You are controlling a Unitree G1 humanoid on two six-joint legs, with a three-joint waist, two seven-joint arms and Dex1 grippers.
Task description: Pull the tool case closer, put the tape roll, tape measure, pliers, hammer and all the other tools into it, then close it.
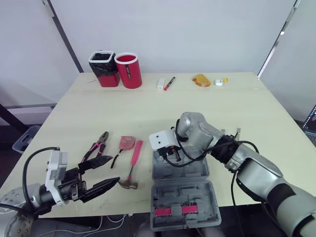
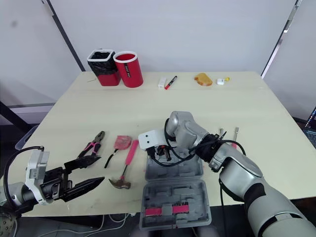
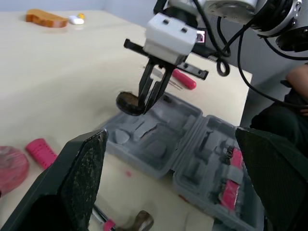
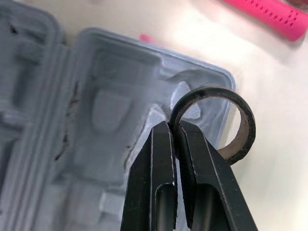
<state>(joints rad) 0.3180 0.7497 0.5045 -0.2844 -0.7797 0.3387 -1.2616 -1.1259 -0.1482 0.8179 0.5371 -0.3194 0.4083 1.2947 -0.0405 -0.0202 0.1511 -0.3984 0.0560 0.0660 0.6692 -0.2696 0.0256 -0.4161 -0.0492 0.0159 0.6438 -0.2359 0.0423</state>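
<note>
Table point(image 1: 148, 108): right pincer point(image 4: 175, 126) pinches tape roll point(image 4: 240, 115) over case point(image 4: 110, 96)

The right hand point(image 1: 165, 156) hangs over the far half of the tool case point(image 1: 183, 193). Its near half lies open above

I can't make out the small white-and-yellow item point(image 1: 220, 81) at the frame's upper right; my right arm point(image 2: 237, 170) covers part of the metal bits point(image 2: 236, 131) at right centre.
</note>
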